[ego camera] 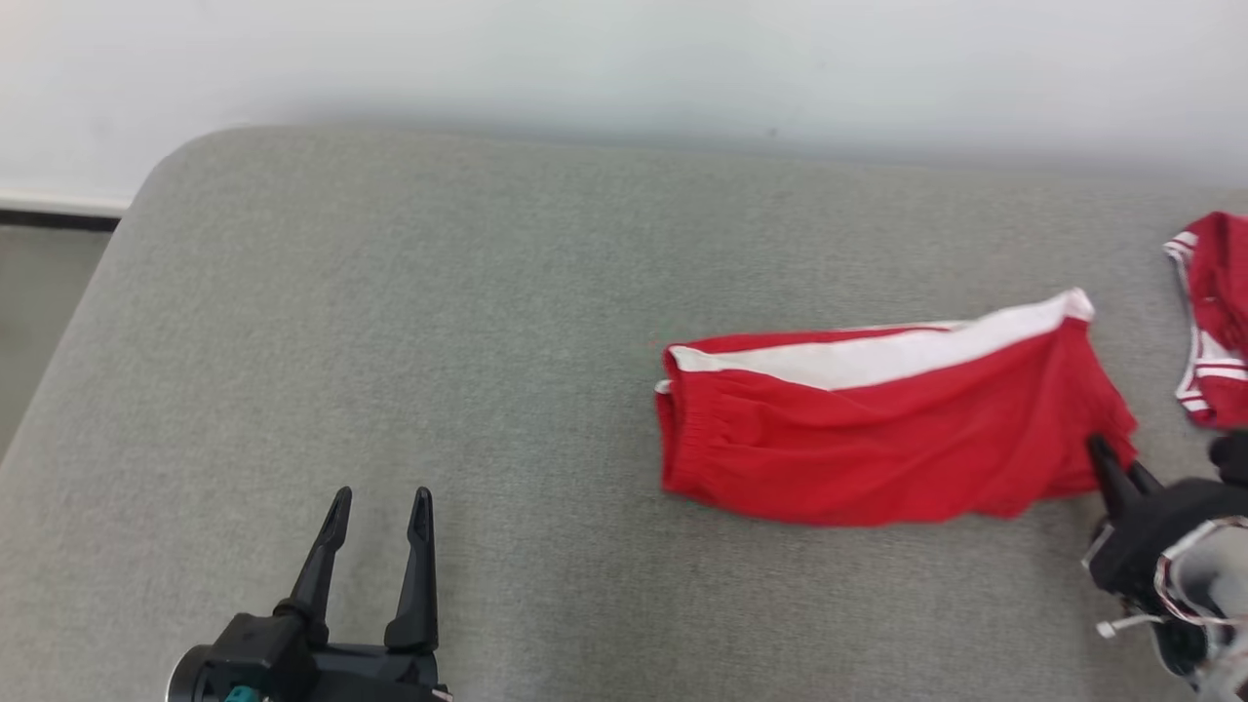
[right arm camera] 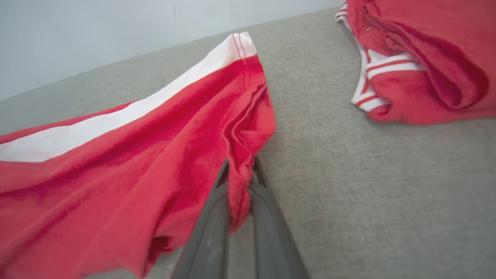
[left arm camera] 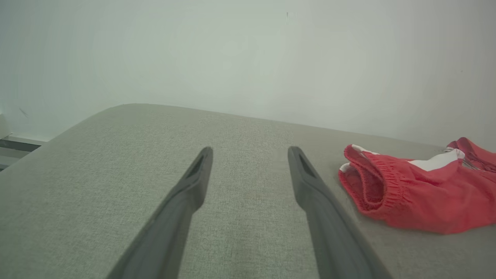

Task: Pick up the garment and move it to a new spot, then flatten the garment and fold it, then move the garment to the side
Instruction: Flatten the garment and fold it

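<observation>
Bright diffuse light, faint soft shadows, garment (right arm camera: 116,174) blurred close to lens.

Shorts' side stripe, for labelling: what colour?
White stripe on red shorts; head view shows it best.

Left claw (ego camera: 381,493): black, long, tapered

My right claw (ego camera: 1117,458): wrist cut off by the head view's right and bottom edges. In its wrist view a pinched fold of the red shorts (right arm camera: 128,155) hides my fingertips' inner faces. The shorts run off that view's left and bottom edges. Second red garment (ego camera: 1214,322) is cut by the right edge, so I can't tell its shape. My left claw (ego camera: 375,512): base cut at the bottom edge.
</observation>
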{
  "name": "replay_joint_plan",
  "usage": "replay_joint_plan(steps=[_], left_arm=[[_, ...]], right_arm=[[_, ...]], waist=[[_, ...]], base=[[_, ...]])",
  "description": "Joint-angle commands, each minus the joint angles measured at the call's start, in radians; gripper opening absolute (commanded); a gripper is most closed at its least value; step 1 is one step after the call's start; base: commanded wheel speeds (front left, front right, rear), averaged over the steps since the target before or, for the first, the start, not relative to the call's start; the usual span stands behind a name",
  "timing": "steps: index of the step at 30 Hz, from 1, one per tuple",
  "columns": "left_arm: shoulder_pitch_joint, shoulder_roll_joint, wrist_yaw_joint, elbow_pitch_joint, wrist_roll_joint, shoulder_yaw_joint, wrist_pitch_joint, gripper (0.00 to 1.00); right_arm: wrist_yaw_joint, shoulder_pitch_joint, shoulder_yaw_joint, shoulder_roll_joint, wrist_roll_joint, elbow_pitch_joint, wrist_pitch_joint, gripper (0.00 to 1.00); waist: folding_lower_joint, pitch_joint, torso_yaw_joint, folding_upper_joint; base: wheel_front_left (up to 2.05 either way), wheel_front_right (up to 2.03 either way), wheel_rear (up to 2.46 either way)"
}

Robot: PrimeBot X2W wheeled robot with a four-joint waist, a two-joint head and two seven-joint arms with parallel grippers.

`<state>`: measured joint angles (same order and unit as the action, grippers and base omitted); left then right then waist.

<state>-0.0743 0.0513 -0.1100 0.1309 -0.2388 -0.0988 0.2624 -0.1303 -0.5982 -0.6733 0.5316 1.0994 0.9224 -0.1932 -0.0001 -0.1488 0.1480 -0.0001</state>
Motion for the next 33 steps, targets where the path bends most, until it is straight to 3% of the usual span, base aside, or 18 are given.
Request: replay_joint_plan(steps=[1, 8, 13, 26, 33], left_arm=[[0.014, -0.001, -0.001, -0.002, 0.006, 0.002, 0.003, 1.00], [0.027, -0.001, -0.003, -0.011, 0.011, 0.005, 0.003, 1.00], [0.034, -0.001, -0.001, -0.015, 0.009, 0.009, 0.003, 1.00], [0.020, -0.001, 0.000, -0.018, 0.012, 0.003, 0.003, 1.00], [0.039, -0.001, 0.002, -0.011, 0.008, 0.006, 0.003, 1.00]], right_arm=[[-0.001, 0.023, 0.005, 0.022, 0.014, -0.009, -0.007, 0.00], [-0.001, 0.092, 0.025, 0.084, 0.058, -0.063, -0.020, 0.00], [-0.001, 0.072, 0.005, 0.091, -0.014, -0.108, -0.046, 0.00], [-0.001, 0.097, 0.026, 0.024, -0.191, -0.376, -0.070, 0.00], [-0.001, 0.193, 0.070, -0.034, -0.269, -0.530, -0.015, 0.00]], waist=[[0.0001, 0.030, -0.036, 0.0001], [0.0001, 0.039, -0.059, 0.0001], [0.0001, 0.041, -0.068, 0.0001], [0.0001, 0.038, -0.071, 0.0001], [0.0001, 0.042, -0.053, 0.0001]], base=[[0.00, 0.00, 0.00], [0.00, 0.00, 0.00], [0.00, 0.00, 0.00], [0.00, 0.00, 0.00], [0.00, 0.00, 0.00]])
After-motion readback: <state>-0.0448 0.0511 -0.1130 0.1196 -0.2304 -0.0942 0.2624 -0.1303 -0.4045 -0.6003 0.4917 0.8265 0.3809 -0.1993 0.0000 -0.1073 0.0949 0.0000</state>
